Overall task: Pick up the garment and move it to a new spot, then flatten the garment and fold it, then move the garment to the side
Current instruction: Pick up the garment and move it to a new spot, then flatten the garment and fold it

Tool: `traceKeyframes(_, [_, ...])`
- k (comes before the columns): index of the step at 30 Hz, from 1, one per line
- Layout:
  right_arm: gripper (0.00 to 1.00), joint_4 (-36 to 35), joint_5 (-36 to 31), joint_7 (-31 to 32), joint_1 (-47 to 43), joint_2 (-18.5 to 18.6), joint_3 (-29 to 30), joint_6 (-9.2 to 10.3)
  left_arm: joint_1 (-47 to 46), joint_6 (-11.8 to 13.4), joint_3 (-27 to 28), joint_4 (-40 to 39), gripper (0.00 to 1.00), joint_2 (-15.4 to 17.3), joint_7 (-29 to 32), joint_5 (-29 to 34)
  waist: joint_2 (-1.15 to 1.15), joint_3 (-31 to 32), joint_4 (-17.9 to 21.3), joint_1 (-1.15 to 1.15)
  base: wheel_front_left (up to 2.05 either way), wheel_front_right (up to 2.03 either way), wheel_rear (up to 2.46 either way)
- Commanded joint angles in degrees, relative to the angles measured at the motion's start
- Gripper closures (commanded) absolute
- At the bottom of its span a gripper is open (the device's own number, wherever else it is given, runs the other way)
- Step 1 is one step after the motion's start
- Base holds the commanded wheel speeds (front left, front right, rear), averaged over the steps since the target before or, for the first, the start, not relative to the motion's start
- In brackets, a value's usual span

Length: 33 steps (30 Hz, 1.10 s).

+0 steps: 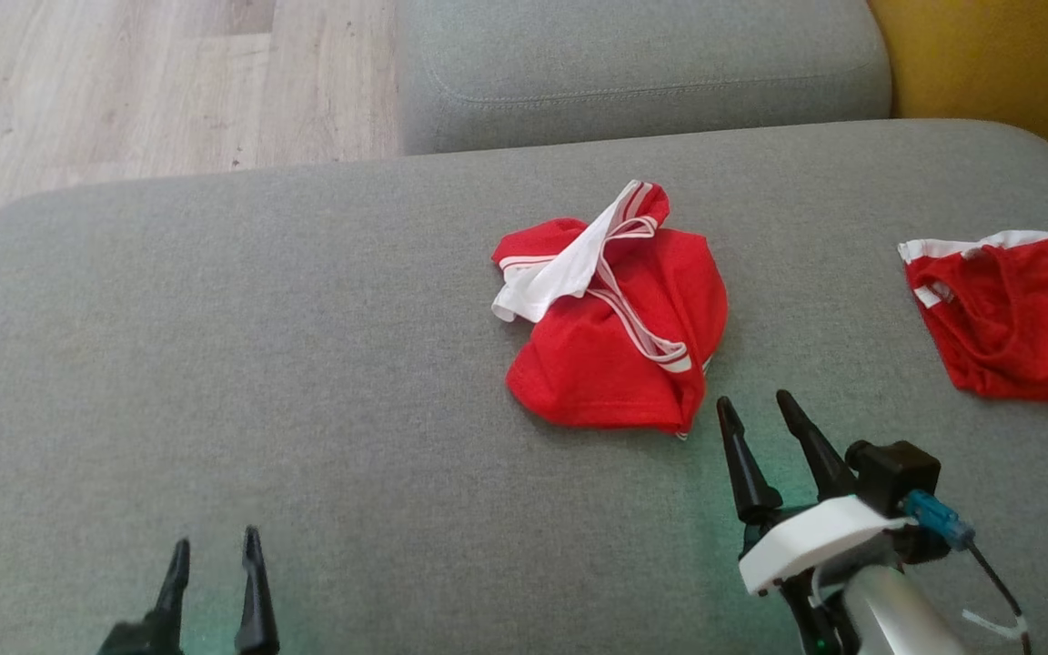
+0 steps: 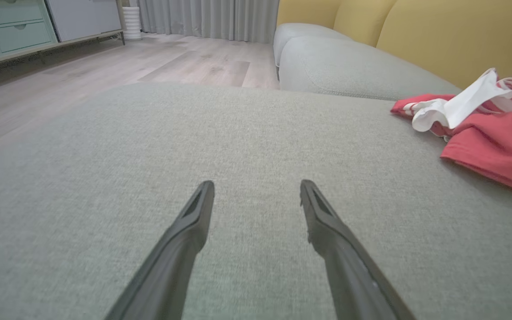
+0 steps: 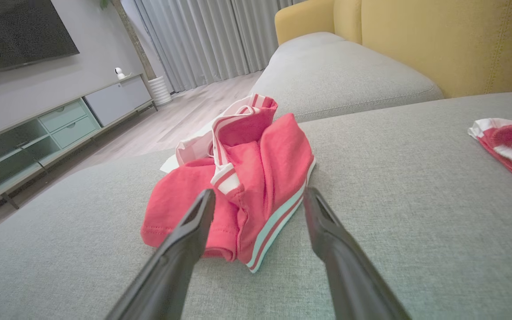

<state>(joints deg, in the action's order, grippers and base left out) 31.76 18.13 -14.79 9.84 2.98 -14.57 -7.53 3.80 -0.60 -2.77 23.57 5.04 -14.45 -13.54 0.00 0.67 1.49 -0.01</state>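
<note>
My R gripper spread wide, empty, just short of crumpled red garment. L gripper also spread, empty, over grey cushion. 2nd red garment at right.

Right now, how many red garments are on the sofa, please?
2: the crumpled garment mid-sofa before the right gripper; the second garment at the sofa's right, partly cropped.
</note>
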Motion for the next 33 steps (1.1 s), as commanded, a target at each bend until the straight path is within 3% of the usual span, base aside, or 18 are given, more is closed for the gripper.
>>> traceKeyframes(1, [0.00, -1.35, -0.43, -0.21, 1.10, -0.11, -0.96, 0.04, -1.01, -0.84, 3.14, -2.20, 0.00, -0.45, -0.54, 1.02, 0.00, 0.05, -0.16, 0.01, 0.00, 0.00, 0.00])
traceKeyframes(9, [0.00, -0.51, -1.66, -0.21, 2.70, -0.11, -1.51, 0.04, -1.74, -2.96, 3.59, -1.35, 0.00, -1.81, -0.54, 2.63, 0.00, -0.49, -1.56, 0.01, 0.00, 0.00, 0.00])
traceKeyframes(19, [0.00, 2.59, -0.55, -0.21, 11.29, -0.11, -5.11, 0.04, -4.56, -3.86, -0.71, 0.34, 0.00, -2.14, -0.54, 0.80, 0.00, -2.97, -5.88, 0.01, 0.00, 0.00, 0.00])
traceKeyframes(23, [0.00, 6.38, 3.15, -0.21, 15.76, -0.11, -7.22, 0.04, -5.83, -3.75, -2.51, 1.01, 0.00, -2.15, -0.54, -0.26, 0.00, -4.72, -8.12, 0.01, 0.00, 0.00, 0.00])
traceKeyframes(26, [0.00, 12.42, 10.92, 0.06, 19.53, -0.11, -9.23, 0.04, -6.79, -3.61, -4.69, 1.91, 0.00, -2.15, -0.54, -2.15, 0.00, -6.59, -10.74, 0.01, 0.00, 0.00, 0.00])
traceKeyframes(33, [0.00, 20.37, 20.02, -0.02, 25.60, -0.11, -12.69, 0.04, -8.97, -3.75, -9.16, 2.17, 0.00, -2.15, -0.54, -3.58, 0.00, -9.48, -14.62, 0.01, 0.00, 0.00, 0.00])
